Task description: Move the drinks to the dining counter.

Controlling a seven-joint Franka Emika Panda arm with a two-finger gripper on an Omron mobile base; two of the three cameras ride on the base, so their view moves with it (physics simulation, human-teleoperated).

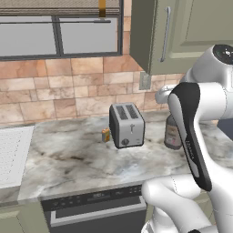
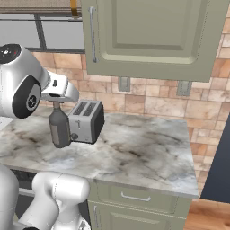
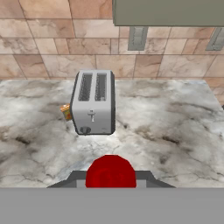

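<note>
Left base view first: the bottle (image 1: 172, 134) is sitting at the right middle of the frame, half hidden behind the white arm, held in the air nearer the camera than the toaster (image 1: 126, 124). The little orange carton (image 1: 105, 134) is tucked against the toaster's left side, near the middle of the frame. I can't make out the fingers here because the arm is covering them.

Right base view: the bottle (image 2: 59, 127) is hanging at the left middle, upright, in front of the toaster (image 2: 86, 120) and not touching it. The hand is coming down onto its neck from above, and its base is up off the bench (image 2: 148, 152).

Hand view: the red cap (image 3: 110, 172) is sitting dead centre at the bottom, with the tool (image 3: 110, 177) clamped around the neck, so it's closed and gripping the bottle. The toaster (image 3: 92, 102) and carton (image 3: 66, 112) are ahead, above and left of centre.

My take: the step in hand is carrying drink 1 of 2 off toward the dining counter. Lift straight up first so the bottle clears the toaster, keep it vertical since it's a neck grip and could swing, and move slowly while the base is driving.
</note>
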